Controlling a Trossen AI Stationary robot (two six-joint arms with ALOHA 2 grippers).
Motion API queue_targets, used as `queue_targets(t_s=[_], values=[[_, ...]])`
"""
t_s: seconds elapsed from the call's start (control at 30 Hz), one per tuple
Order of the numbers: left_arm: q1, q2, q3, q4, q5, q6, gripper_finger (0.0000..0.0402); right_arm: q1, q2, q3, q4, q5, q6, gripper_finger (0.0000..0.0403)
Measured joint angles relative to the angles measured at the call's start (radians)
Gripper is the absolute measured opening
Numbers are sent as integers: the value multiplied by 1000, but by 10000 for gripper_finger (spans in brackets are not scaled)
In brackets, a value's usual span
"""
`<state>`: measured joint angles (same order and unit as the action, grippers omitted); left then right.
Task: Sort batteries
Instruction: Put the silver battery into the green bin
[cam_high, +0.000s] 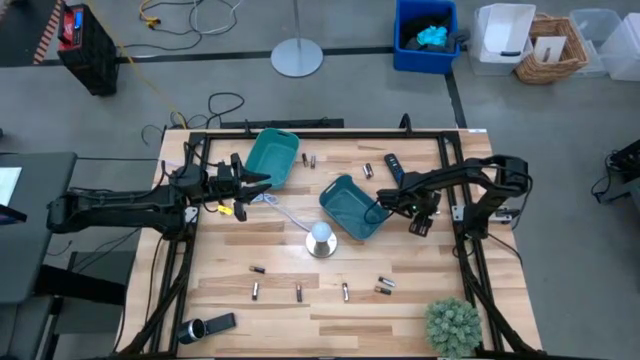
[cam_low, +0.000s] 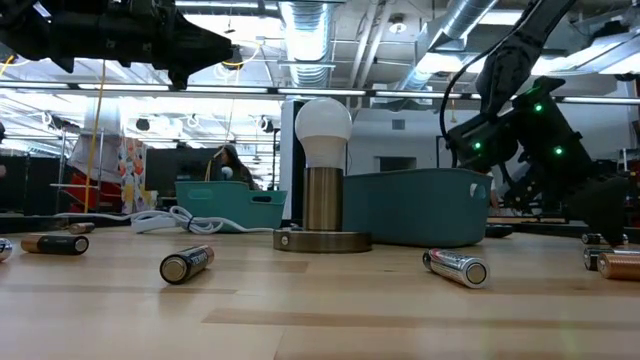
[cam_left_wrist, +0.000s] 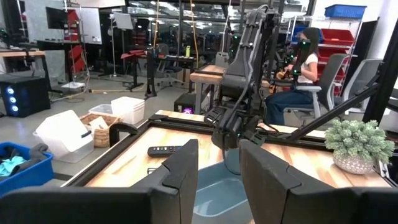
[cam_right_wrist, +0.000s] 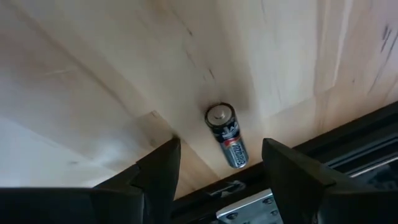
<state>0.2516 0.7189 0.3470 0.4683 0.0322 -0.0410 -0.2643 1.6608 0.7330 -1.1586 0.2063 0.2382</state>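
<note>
The table was light butcher-block wood in a black frame, sitting on a grey floor with cables, a blue bin and clear tubs beyond the far edge. Going left to right: the left tool hung up over the first teal bin, fingers only narrowly apart, nothing visibly in them. Mid-table stood a bulb lamp, then the second teal bin. Batteries lay scattered along the near side, a few more at the far side. The right tool was spread wide, low over one battery by the frame; its label was too blurry to read. A potted plant sat at the near right corner.
</note>
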Motion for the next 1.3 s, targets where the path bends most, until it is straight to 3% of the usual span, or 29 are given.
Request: queue_targets(t_s=[0.27, 0.67, 1.3], values=[[0, 0, 0, -7, 0, -8, 112, -49, 10, 1, 14, -26, -16, 242], [0, 0, 0, -8, 0, -6, 112, -54, 11, 1, 38, -82, -40, 200], [0, 0, 0, -9, 0, -5, 112, -50, 10, 0, 85, -111, -9, 91]])
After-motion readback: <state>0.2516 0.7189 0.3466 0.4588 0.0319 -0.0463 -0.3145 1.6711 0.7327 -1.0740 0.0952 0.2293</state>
